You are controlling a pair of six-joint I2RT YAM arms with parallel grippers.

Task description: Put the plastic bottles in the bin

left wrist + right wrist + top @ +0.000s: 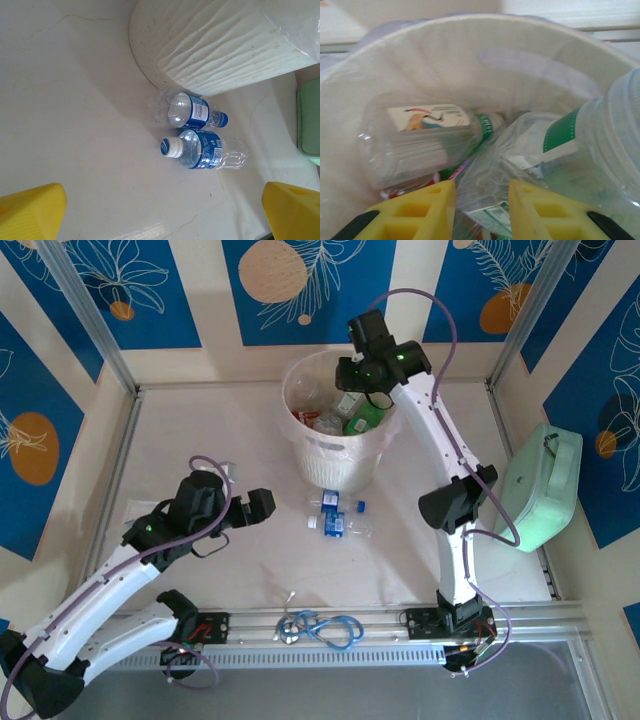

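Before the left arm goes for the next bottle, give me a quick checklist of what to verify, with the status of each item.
1. The left hand is open: ok, fingers wide apart.
2. Bottles to pick: ok, a blue-capped bottle and a white-capped bottle lie side by side on the table beside the bin.
3. Path to them: ok, bare table between the left hand and them.
4. The right hand is over the bin: ok, inside the rim above the binned bottles.
5. The right hand is empty: cannot tell, clear plastic shows between its narrow-set fingers.
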